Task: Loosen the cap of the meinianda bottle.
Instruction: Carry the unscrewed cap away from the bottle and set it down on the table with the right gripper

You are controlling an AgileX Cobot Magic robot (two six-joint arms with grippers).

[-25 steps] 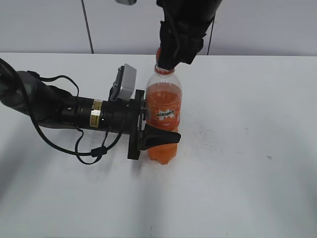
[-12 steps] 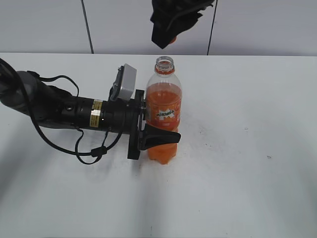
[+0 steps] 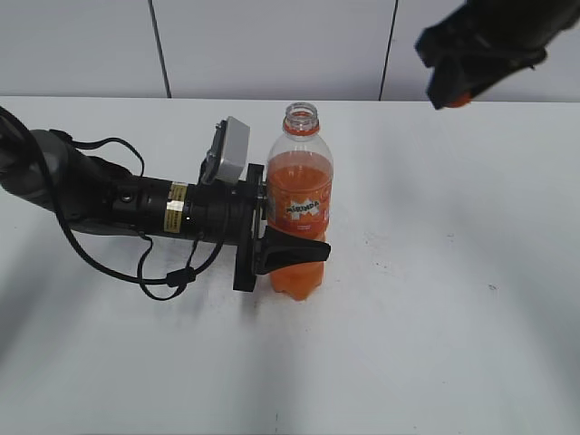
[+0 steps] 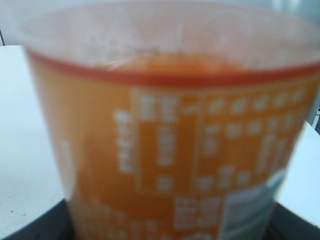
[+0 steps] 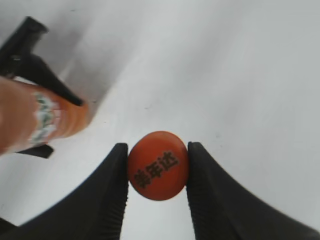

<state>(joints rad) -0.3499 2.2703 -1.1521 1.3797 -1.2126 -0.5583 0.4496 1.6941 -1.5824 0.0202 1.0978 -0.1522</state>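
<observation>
1. Fingers [image 5: 112, 195] of the right gripper [image 5: 157, 167] press on both sides of the cap [image 5: 158, 165], which sits clamped between them; its orange top with dark characters faces the wrist camera.
2. In the exterior view the right gripper [image 3: 453, 91] is in the upper right of the frame, above the table [image 3: 435, 272] and well apart from the bottle; only a small orange part of the cap [image 3: 459, 100] shows below the dark fingers.
3. The left gripper [image 3: 285, 227] is closed around the lower body of the meinianda bottle [image 3: 299, 204], one black finger [image 3: 292, 251] crossing the front of the bottle below the label.
4. The bottle stands upright near the centre of the exterior frame, its mouth open and bare above the orange neck ring.
5. In the left wrist view the bottle [image 4: 170, 150] fills almost the whole frame, blurred, with white print on the orange label; the fingers themselves are hardly visible there.
6. In the right wrist view the bottle [image 5: 35, 117] appears at the left edge, with a black finger of the left gripper [image 5: 47, 75] beside it.
7. The left arm [image 3: 118, 204] lies low over the table from the left edge, with a black cable [image 3: 154, 272] looping under it.
</observation>
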